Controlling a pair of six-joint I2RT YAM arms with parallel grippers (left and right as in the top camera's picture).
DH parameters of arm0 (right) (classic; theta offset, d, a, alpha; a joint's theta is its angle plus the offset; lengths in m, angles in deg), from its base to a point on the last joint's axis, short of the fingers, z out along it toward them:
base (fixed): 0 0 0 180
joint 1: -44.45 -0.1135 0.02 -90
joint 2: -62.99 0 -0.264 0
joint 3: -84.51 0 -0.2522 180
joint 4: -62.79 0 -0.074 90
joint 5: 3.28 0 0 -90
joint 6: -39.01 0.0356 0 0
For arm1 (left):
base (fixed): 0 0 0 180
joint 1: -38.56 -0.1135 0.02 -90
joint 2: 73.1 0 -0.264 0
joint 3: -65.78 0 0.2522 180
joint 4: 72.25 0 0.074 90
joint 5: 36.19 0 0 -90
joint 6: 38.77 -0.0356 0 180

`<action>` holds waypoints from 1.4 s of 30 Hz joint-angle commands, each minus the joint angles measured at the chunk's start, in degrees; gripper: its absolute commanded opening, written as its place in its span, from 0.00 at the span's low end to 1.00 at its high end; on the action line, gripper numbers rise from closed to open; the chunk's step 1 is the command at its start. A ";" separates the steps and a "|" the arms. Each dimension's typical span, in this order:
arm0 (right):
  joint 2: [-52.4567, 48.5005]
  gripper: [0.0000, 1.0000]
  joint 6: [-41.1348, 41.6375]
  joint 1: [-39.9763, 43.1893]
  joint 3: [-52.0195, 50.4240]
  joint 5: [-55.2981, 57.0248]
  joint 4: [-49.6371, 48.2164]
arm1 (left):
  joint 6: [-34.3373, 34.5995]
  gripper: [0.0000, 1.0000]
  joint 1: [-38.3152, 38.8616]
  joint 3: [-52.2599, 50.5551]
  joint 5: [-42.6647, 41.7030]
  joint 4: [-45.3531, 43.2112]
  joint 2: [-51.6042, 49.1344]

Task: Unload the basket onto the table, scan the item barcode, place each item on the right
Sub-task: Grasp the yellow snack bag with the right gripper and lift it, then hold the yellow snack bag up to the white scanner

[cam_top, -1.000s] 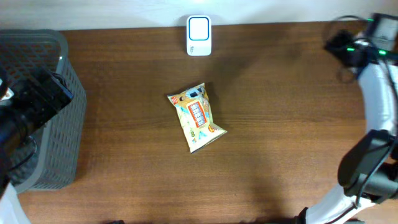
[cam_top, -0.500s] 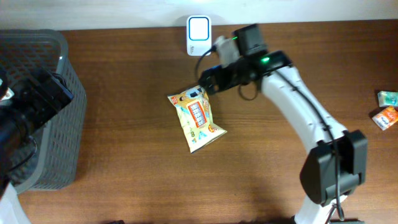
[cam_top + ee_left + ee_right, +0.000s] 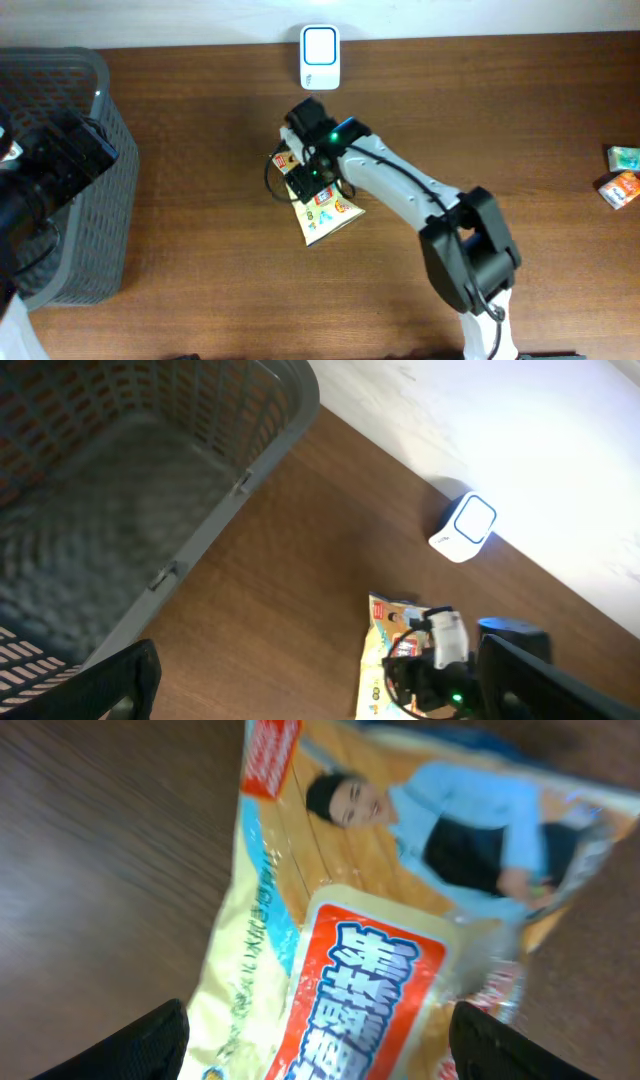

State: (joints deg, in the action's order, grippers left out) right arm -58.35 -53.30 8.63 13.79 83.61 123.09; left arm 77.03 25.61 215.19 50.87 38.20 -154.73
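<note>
My right arm [image 3: 400, 190] reaches from its base at 5 o'clock toward 11, elbow bent. The right gripper [image 3: 322, 1042] points down over the snack packet [image 3: 326, 212], jaws spread astride it. The packet lies mid-table, 6 o'clock of the scanner [image 3: 319, 57]. The left gripper [image 3: 320, 682] hangs at 9 o'clock by the basket [image 3: 70, 70], jaws wide apart.

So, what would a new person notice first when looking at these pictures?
Probably the bright yellow snack bag lying in the middle of the brown table, with the right gripper open close over it. After that, the small white scanner at the table's back edge and the grey basket on the left.
</note>
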 commanded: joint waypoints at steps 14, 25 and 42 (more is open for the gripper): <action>-8.96 0.04 2.12 -0.68 -1.79 5.53 -0.22 | 0.46 0.99 -0.24 0.31 0.24 0.02 0.33; -2.05 0.04 6.01 1.07 11.26 3.78 6.60 | 0.46 0.99 -0.24 0.31 0.24 0.02 0.33; -0.76 0.04 2.12 16.70 25.83 -82.77 22.29 | 0.46 0.99 -0.24 0.31 0.24 0.02 0.33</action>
State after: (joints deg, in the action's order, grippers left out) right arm -60.60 -49.80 26.07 38.86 19.50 144.93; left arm 77.03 25.61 215.19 50.87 38.20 -154.73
